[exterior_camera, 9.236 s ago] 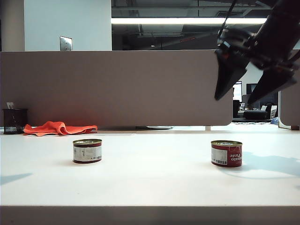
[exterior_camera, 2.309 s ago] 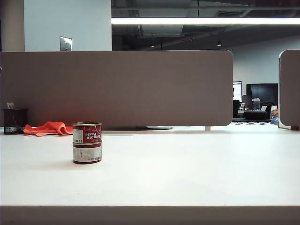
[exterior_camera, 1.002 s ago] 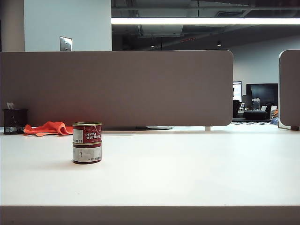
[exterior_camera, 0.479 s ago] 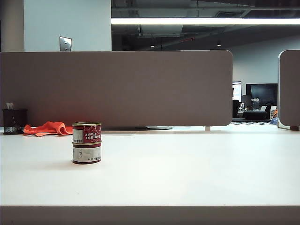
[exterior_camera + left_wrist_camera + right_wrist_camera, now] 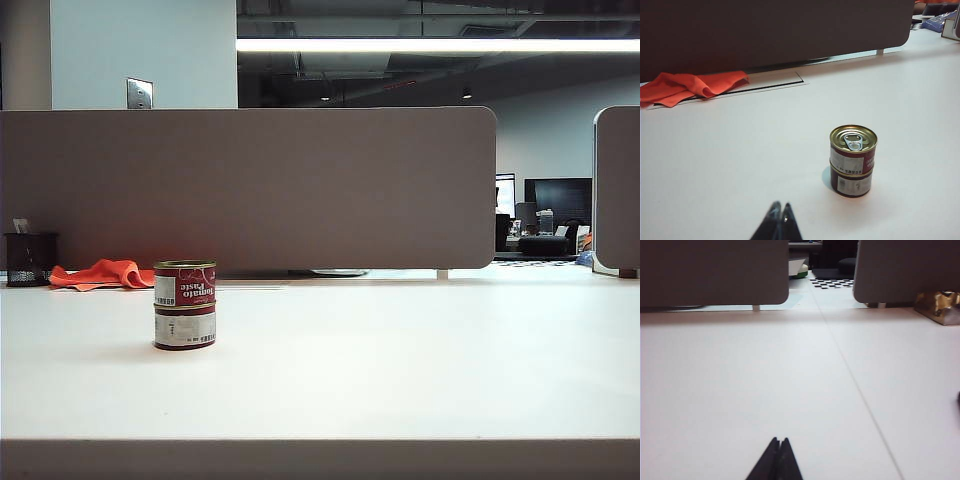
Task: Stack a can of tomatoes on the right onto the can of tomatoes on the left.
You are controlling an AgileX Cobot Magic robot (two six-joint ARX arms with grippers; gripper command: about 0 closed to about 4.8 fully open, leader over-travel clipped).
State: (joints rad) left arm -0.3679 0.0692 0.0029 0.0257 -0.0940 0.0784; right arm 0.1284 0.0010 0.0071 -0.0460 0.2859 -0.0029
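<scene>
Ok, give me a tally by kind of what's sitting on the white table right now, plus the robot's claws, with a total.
Red-labelled metal tomato cans: 2, upper can stacked on lower can.
Crumpled orange cloth: 1.
Black mesh pen cup: 1.
Black claws: 2, left claw shut short of the cans, right claw shut over bare table.
Total: 6.

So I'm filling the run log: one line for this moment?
stage: done | upper tomato paste can on lower can | left gripper shut, clear | right gripper shut, clear
</scene>
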